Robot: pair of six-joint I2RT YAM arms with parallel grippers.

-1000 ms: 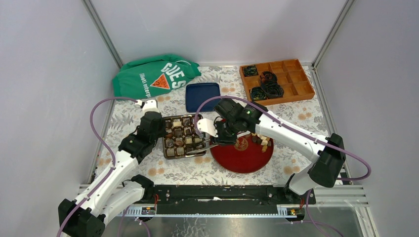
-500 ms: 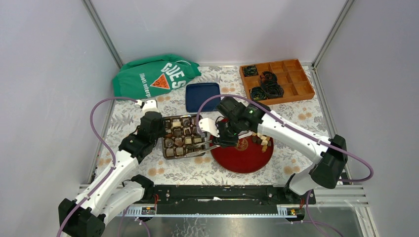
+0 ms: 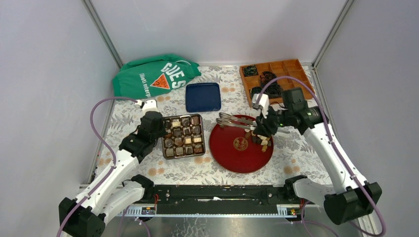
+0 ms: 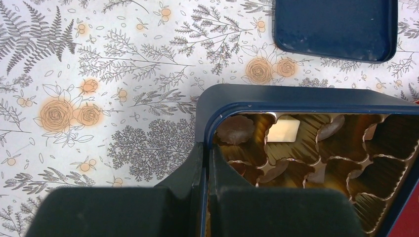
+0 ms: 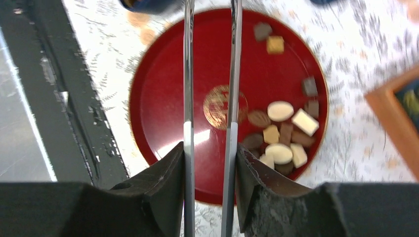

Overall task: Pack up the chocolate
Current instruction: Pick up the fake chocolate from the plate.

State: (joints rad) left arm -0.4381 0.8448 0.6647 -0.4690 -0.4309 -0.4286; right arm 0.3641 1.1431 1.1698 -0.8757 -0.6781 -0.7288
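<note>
The chocolate box [image 3: 184,156], a dark tin with a gold tray, holds several pieces. My left gripper [image 3: 157,129] is shut on its left rim; in the left wrist view my left gripper [image 4: 207,148] pinches the rim [image 4: 296,96], with a white piece [image 4: 282,129] and a brown piece [image 4: 235,131] inside. Loose chocolate [image 3: 262,140] lies on the right side of the red plate [image 3: 237,160]. My right gripper [image 3: 263,127], part open, holds metal tongs [image 3: 233,121] that point left above the plate. In the right wrist view my right gripper [image 5: 210,148] holds the tongs [image 5: 188,98] over the plate [image 5: 158,98], the chocolate [image 5: 281,133] to their right. The tong tips are out of that view.
A blue lid [image 3: 202,96] lies behind the box and shows in the left wrist view [image 4: 336,24]. A green bag [image 3: 155,76] is at the back left. An orange divided tray [image 3: 296,79] with black coiled cables stands at the back right.
My right arm has swung right with the tongs, from over the box's right edge to above the plate's right side. The left arm has not moved.
</note>
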